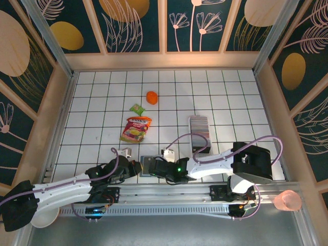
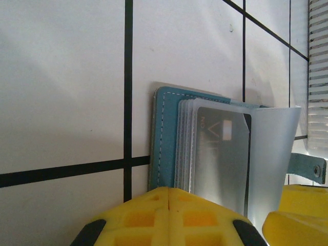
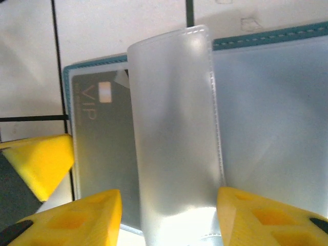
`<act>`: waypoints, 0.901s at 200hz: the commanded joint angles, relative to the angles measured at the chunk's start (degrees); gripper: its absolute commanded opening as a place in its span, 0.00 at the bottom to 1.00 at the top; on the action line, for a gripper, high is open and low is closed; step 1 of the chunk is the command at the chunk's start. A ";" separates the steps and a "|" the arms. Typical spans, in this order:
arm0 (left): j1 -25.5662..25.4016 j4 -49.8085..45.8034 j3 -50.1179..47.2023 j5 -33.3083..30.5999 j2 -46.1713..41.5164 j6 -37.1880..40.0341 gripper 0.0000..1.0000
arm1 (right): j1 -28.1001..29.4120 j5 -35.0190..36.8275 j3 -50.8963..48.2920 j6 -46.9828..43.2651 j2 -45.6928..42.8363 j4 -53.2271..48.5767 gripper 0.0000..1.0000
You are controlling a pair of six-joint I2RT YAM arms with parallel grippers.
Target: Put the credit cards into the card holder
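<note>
— White-tiled table (image 1: 92,102), and the card holder (image 2: 165,138) lies open at its near edge, one grey card (image 3: 100,154) tucked inside.

— Yes. At its edge the left gripper (image 2: 169,218) is pressed together, while the right gripper (image 3: 168,210) is spread around a lifted sleeve (image 3: 174,118).

— If that sleeve springs flat, the pocket probably closes, and the holder may skid.

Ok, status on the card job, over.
Left claw shut at the edge of the open teal-blue folding card holder. Right claw straddles its raised clear plastic sleeve, grip unclear. One grey VIP card inside; grey credit card row waits beyond.
</note>
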 commanded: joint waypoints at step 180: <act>-0.04 -5.08 -1.34 -3.61 -8.74 -2.33 0.04 | -1.84 1.26 -1.47 -28.08 -11.30 24.50 0.47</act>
